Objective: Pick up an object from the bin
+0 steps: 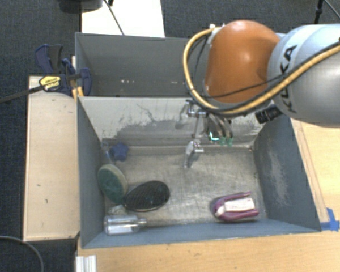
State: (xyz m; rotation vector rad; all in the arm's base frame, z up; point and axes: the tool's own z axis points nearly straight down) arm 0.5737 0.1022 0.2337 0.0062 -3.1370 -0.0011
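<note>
Objects in the grey bin (280, 174) lie mostly along its near side, and none of them is between my jaws. My jaws hang over a bare patch of the floor, toward the back wall and about midway across, pointing down. I cannot tell whether they are wide or narrow. Above them is the orange cover (241, 58) on my wrist, with cables looping round it.

Nearest on the right is a purple packet (235, 207) with a white label, lying flat near the front wall and apart from my jaws. To the left lies a black oval brush (147, 196), and just beside it a round green disc (111, 183) leans against the left wall. In the front left corner a clear bottle (123, 224) lies on its side, close under the brush. A small blue thing (119, 151) sits farther back by the left wall; I cannot make out what it is.
</note>
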